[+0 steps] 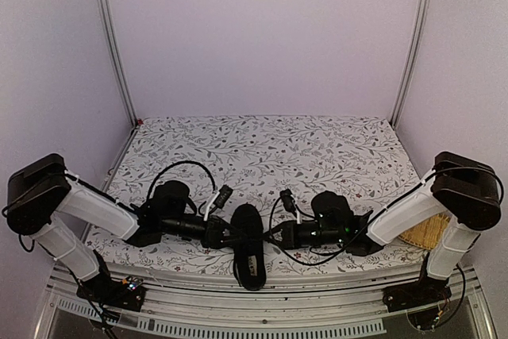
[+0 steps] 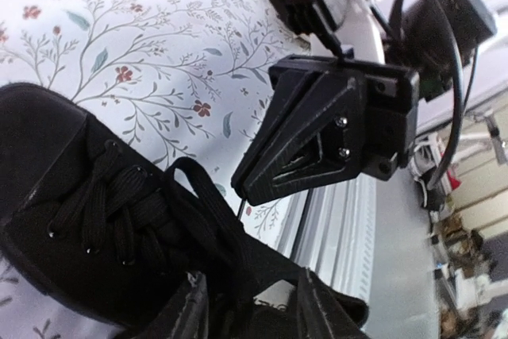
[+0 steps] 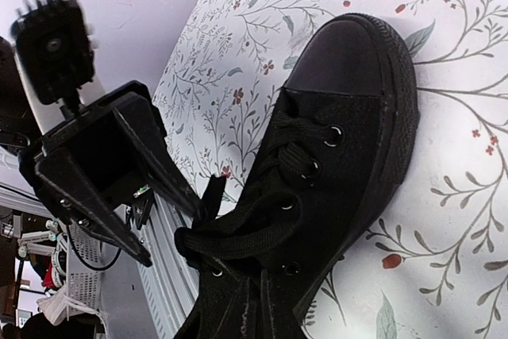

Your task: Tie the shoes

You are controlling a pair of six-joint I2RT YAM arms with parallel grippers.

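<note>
The black shoe lies at the near middle of the table, toe pointing away from the arms, and also shows in the left wrist view and the right wrist view. My left gripper is low at its left side. Its jaws are open, and a lace loop runs down between them. My right gripper is at the shoe's right side, shut over the lacing. From the left wrist its tip is closed, with a thin dark strand below it. I cannot tell whether it pinches that strand.
A floral cloth covers the table. A metal rail runs along the near edge just behind the shoe's heel. A woven straw-coloured object sits behind the right arm. Frame posts stand at the back corners.
</note>
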